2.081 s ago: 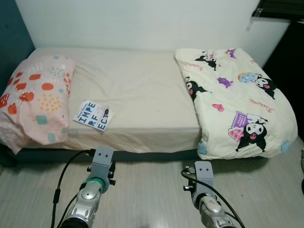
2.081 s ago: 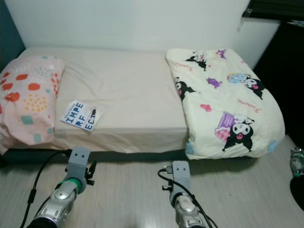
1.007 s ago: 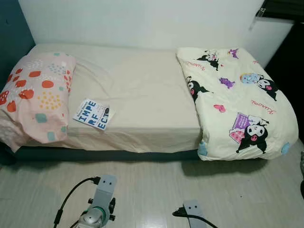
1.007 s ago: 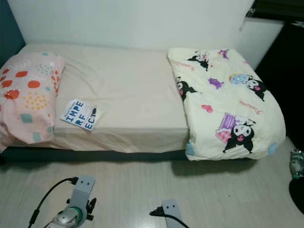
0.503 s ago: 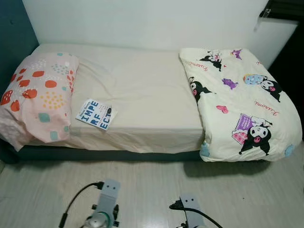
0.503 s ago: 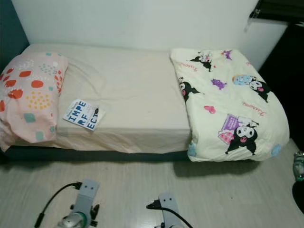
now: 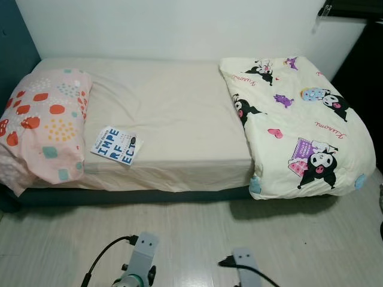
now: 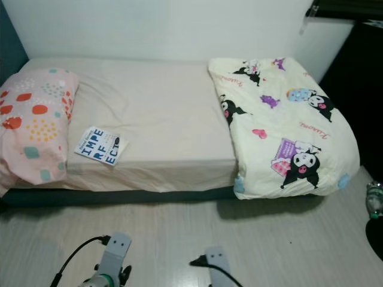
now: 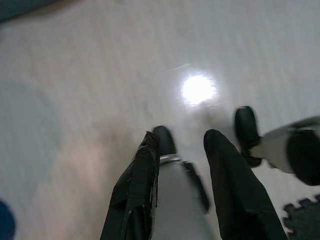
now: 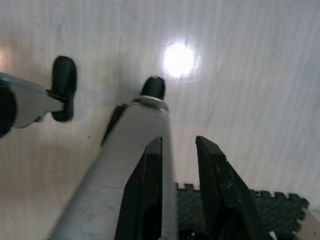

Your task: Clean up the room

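Observation:
A bed with a beige sheet [image 7: 173, 113] stands against the white wall. A pink pillow [image 7: 45, 119] with coloured spots lies at its left end. Beside the pillow, near the bed's front edge, lies a white book [image 7: 116, 145] with blue letters. A cream quilt [image 7: 299, 119] with cartoon figures lies folded over the right end. Both arms hang low over the floor in front of the bed. My left gripper [image 9: 182, 142] and right gripper [image 10: 178, 142] point down at the floor, fingers apart with nothing between them.
Pale wood-look floor [image 7: 197, 233] runs between me and the bed. A plastic bottle [image 8: 375, 200] stands on the floor at the far right, next to dark furniture [image 8: 359, 89]. A black foam mat [image 10: 235, 210] lies on the floor near my feet.
Both arms have dropped from in front of the bed down to the bottom edge of the view. The camera has shifted slightly; nothing on the bed has moved.

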Tool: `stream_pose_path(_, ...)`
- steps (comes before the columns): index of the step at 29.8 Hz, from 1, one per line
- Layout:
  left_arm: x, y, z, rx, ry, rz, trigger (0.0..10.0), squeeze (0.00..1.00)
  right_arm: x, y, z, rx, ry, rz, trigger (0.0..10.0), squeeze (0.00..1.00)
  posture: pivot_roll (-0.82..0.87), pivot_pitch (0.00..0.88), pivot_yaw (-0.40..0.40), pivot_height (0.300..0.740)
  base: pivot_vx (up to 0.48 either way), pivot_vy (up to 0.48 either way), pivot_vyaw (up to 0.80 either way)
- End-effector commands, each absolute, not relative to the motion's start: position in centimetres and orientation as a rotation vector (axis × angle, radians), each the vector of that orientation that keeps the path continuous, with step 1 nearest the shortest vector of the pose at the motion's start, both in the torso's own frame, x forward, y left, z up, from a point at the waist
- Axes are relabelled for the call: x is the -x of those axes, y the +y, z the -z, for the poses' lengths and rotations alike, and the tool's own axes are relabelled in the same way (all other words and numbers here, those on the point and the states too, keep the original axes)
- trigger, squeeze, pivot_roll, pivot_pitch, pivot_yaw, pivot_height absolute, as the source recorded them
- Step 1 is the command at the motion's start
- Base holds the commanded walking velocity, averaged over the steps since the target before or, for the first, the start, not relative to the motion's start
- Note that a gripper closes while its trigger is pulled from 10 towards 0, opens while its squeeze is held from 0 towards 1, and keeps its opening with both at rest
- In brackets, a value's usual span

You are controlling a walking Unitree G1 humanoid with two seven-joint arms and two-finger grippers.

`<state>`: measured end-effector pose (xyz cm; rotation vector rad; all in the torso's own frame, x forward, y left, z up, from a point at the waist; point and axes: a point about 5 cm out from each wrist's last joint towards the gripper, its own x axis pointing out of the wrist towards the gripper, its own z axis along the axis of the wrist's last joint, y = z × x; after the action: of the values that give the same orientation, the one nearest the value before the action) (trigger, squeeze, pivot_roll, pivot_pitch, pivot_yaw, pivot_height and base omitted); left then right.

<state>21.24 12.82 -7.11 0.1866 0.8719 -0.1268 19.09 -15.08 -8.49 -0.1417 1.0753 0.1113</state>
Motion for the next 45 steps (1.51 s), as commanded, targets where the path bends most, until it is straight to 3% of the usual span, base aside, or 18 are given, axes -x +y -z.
stream_pose_path(1, -20.5, 13.1, 7.5, -0.179, 0.897, 0.104, 10.0, 0.0, -19.0, -15.5, 8.5, 0.154, 1.083, -0.095, 10.0, 0.0, 0.03, 0.031, 0.041, 0.74, 0.0, 0.0, 0.0)
stream_pose_path(9, -20.5, 12.4, 7.5, -0.202, 0.891, 0.174, 10.0, 0.0, -18.5, -15.6, 8.8, 0.137, 1.092, -0.07, 10.0, 0.0, 0.02, 0.022, 0.069, 0.74, 0.0, 0.0, 0.0)
stream_pose_path(26, -21.6, 15.1, 7.0, -0.251, 0.911, 0.1, 10.0, 0.0, -20.1, -14.3, 8.0, 0.074, 1.056, -0.059, 10.0, 0.0, 0.06, 0.0, 0.082, 0.74, 0.0, 0.0, 0.0)
stream_pose_path(30, -22.4, 15.3, 6.4, -0.226, 0.839, 0.068, 10.0, 0.0, -20.3, -14.2, 7.9, 0.072, 1.054, -0.07, 10.0, 0.0, 0.06, 0.0, 0.087, 0.74, 0.0, 0.0, 0.0)
stream_pose_path(45, -22.6, 15.1, 6.3, -0.181, 0.859, 0.098, 10.0, 0.0, -20.2, -13.8, 8.0, 0.083, 1.076, -0.067, 10.0, 0.0, 0.07, 0.008, 0.11, 0.74, 0.0, 0.0, 0.0)
